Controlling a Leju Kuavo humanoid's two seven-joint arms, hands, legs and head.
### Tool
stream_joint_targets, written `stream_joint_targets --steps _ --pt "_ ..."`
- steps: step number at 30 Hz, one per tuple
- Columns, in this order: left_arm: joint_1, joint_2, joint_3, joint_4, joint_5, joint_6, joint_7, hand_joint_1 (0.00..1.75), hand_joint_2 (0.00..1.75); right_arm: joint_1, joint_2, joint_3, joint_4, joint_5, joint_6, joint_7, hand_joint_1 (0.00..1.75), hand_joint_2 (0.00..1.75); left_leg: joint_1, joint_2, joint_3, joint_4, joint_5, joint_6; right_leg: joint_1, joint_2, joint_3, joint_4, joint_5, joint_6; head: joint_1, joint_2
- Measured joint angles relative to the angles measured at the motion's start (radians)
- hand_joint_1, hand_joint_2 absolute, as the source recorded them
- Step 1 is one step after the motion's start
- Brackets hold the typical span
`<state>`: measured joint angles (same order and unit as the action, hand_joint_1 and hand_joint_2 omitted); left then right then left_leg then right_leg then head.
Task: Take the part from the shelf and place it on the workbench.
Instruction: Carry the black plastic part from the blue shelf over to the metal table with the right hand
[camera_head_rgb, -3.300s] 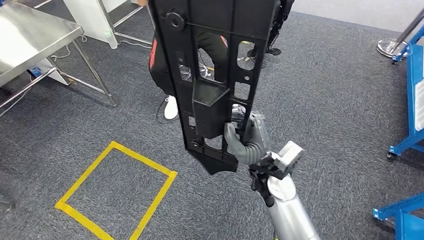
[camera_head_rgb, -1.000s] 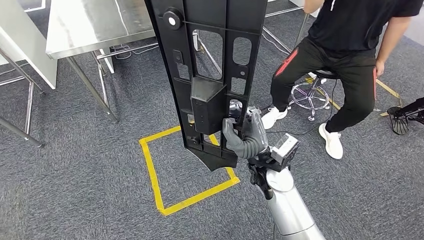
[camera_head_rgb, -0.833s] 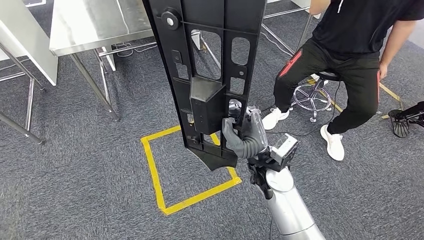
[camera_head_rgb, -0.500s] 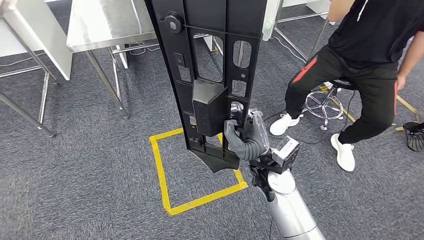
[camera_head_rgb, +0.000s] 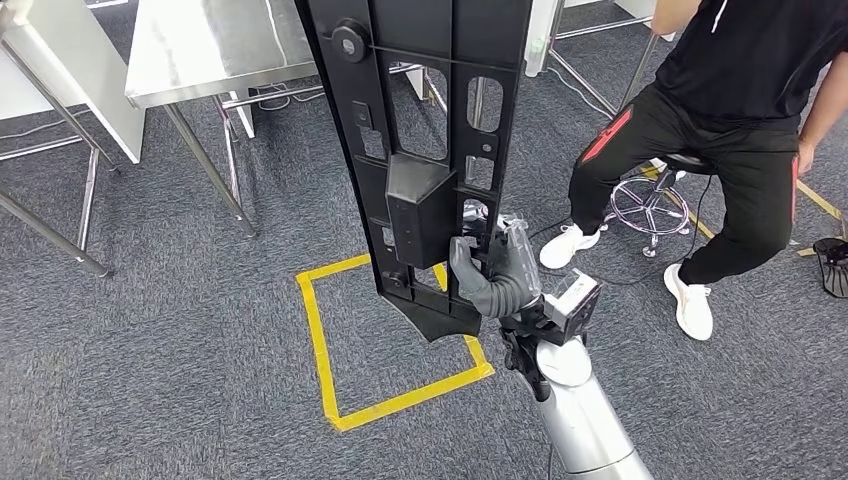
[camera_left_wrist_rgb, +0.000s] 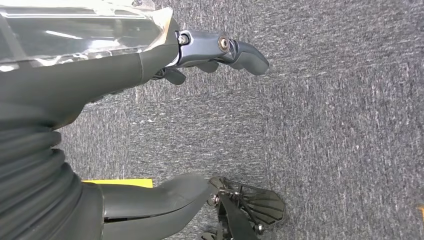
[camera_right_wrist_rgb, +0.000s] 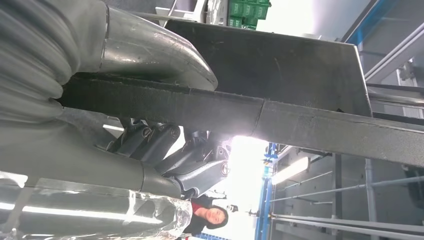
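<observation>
Head view: the right hand (camera_head_rgb: 492, 272) is clamped on the lower end of the part (camera_head_rgb: 425, 150), a long black moulded panel with cut-out windows and a boxy boss, carried upright and running out of frame at the top. The part hangs above the yellow square (camera_head_rgb: 385, 340) taped on the carpet; the workbench (camera_head_rgb: 215, 45), a steel-topped table, stands beyond the square, and a seated person (camera_head_rgb: 725, 130) is off to the square's other side, well apart from the part. The step in hand appears to be the carry to the workbench. It would be done well by keeping the grip firm near the boss, since most of the length stands above the hand and could swing or tip, by giving the person and the table legs a clear berth, and by laying the part down flat only once its length is over the steel top. Left wrist view: the left hand (camera_left_wrist_rgb: 150, 100) hangs over carpet with its fingers apart and nothing in it; a strip of the yellow square (camera_left_wrist_rgb: 117, 183) lies just beside it. Right wrist view: thumb on one face and fingers (camera_right_wrist_rgb: 165, 145) on the other pinch the part's edge (camera_right_wrist_rgb: 280, 117); how far the fingers reach into a window is hard to judge against the glare. No brand, label or legible writing can be made out on the part, the workbench or the hands.
</observation>
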<state>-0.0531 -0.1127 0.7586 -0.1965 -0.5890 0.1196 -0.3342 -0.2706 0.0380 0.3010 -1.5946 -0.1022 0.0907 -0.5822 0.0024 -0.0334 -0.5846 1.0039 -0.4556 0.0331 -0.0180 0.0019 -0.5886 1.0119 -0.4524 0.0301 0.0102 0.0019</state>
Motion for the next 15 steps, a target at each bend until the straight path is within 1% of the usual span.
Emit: stream_joint_targets --steps 2,4,5,6,7,8,9,10,11,12,13,14,15 --pt "0.0 0.001 0.0 0.0 -0.003 0.0 0.002 0.0 1.75 -0.001 0.002 0.0 0.0 0.005 -0.004 0.003 1.75 1.75 -0.003 0.0 -0.001 0.002 -0.004 0.008 -0.004 0.0 0.002 -0.004 0.001 0.001 0.0 0.0" --pt "0.0 0.0 0.0 0.0 -0.006 -0.001 0.004 0.0 1.75 -0.001 0.006 0.0 -0.001 0.011 -0.009 0.006 1.75 1.75 -0.001 0.001 0.015 -0.021 0.004 0.015 0.0 -0.001 0.007 -0.009 0.0 0.004 0.001 0.0" --pt "0.0 -0.001 0.0 0.0 -0.008 -0.002 0.005 0.0 1.75 -0.002 0.008 0.0 -0.002 0.014 -0.013 0.007 1.75 1.75 0.002 0.002 0.027 -0.036 0.01 0.018 0.002 -0.001 0.001 0.006 -0.007 0.003 0.001 0.0" --pt "0.0 -0.002 0.0 0.0 -0.009 -0.004 0.006 0.0 1.75 -0.004 0.009 0.0 -0.002 0.018 -0.015 0.007 1.75 1.75 0.005 0.004 0.039 -0.049 0.015 0.019 0.004 -0.002 -0.015 0.041 -0.022 0.002 0.003 0.0" --pt "0.0 -0.003 0.001 0.0 -0.01 -0.007 0.007 0.0 1.75 -0.004 0.009 0.0 -0.002 0.021 -0.018 0.008 1.75 1.75 0.007 0.005 0.045 -0.056 0.017 0.019 0.002 -0.002 -0.045 0.099 -0.044 -0.001 0.004 0.0" --pt "0.0 -0.003 0.001 0.0 -0.011 -0.009 0.007 0.0 1.75 -0.004 0.009 0.001 -0.002 0.024 -0.02 0.008 1.75 1.75 0.007 0.005 0.047 -0.056 0.015 0.02 0.0 -0.002 -0.081 0.167 -0.069 -0.002 0.004 0.0" --pt "0.0 -0.003 0.001 0.0 -0.012 -0.012 0.007 0.0 1.75 -0.002 0.008 0.0 -0.002 0.026 -0.021 0.009 1.75 1.75 0.007 0.005 0.048 -0.056 0.013 0.019 -0.001 -0.002 -0.115 0.225 -0.086 0.0 0.005 0.0" --pt "0.0 -0.004 0.001 0.0 -0.013 -0.013 0.008 0.0 1.75 0.001 0.008 0.0 -0.002 0.028 -0.023 0.01 1.75 1.75 0.008 0.004 0.05 -0.055 0.009 0.018 -0.003 -0.002 -0.135 0.256 -0.09 0.006 0.005 0.0" --pt "0.001 -0.004 0.001 0.0 -0.013 -0.014 0.008 0.0 1.75 0.003 0.007 0.0 -0.002 0.029 -0.024 0.01 1.75 1.75 0.009 0.002 0.053 -0.053 0.005 0.015 -0.006 -0.002 -0.135 0.247 -0.078 0.015 0.006 0.0" --pt "0.002 -0.006 0.001 0.0 -0.014 -0.015 0.009 0.0 1.75 0.004 0.007 0.0 -0.002 0.03 -0.025 0.01 1.75 1.75 0.01 0.001 0.057 -0.05 0.0 0.01 -0.009 -0.002 -0.114 0.198 -0.052 0.027 0.006 0.0" --pt "0.002 -0.007 0.001 0.0 -0.014 -0.015 0.009 0.0 1.75 0.004 0.007 0.0 -0.003 0.031 -0.025 0.01 1.75 1.75 0.012 -0.001 0.061 -0.045 -0.008 0.003 -0.014 -0.002 -0.079 0.123 -0.021 0.04 0.006 0.0" --pt "0.002 -0.007 0.001 0.0 -0.014 -0.015 0.009 0.0 1.75 0.004 0.008 0.001 -0.003 0.031 -0.025 0.01 1.75 1.75 0.011 -0.002 0.061 -0.038 -0.017 -0.005 -0.015 -0.001 -0.044 0.059 0.001 0.045 0.007 0.0" --pt "0.001 -0.006 0.001 0.0 -0.014 -0.015 0.009 0.0 1.75 0.004 0.008 0.001 -0.003 0.032 -0.025 0.01 1.75 1.75 0.01 -0.003 0.062 -0.031 -0.026 -0.012 -0.016 0.0 -0.019 0.014 0.014 0.041 0.007 0.0"
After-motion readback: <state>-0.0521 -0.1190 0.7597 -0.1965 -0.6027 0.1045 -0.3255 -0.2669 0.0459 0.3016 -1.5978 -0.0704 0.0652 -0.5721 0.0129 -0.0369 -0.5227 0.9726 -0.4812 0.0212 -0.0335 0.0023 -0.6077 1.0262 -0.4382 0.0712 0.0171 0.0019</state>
